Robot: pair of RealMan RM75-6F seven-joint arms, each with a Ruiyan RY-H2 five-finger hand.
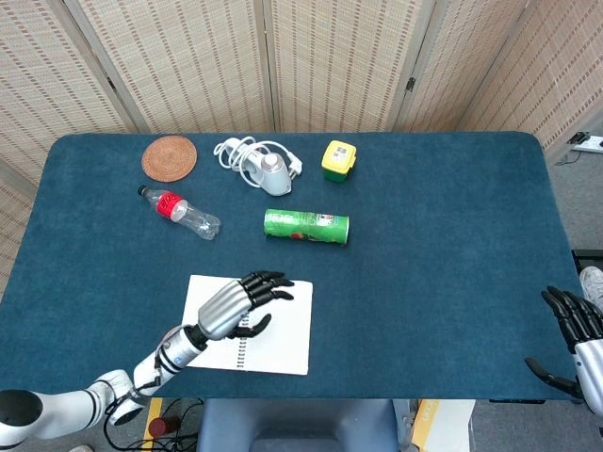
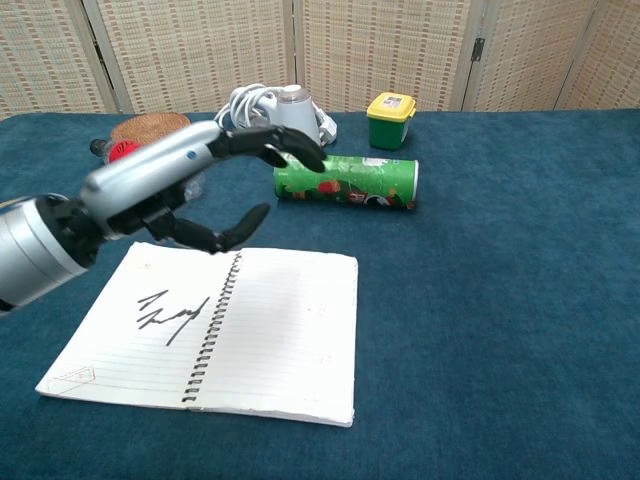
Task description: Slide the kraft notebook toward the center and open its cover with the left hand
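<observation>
Notebook [image 2: 250, 330] lying open and flat on blue table [image 1: 433, 245], left hand [image 2: 190, 190] above it, fingers spread, holding nothing; right hand [image 1: 577, 330] spread at table edge
</observation>
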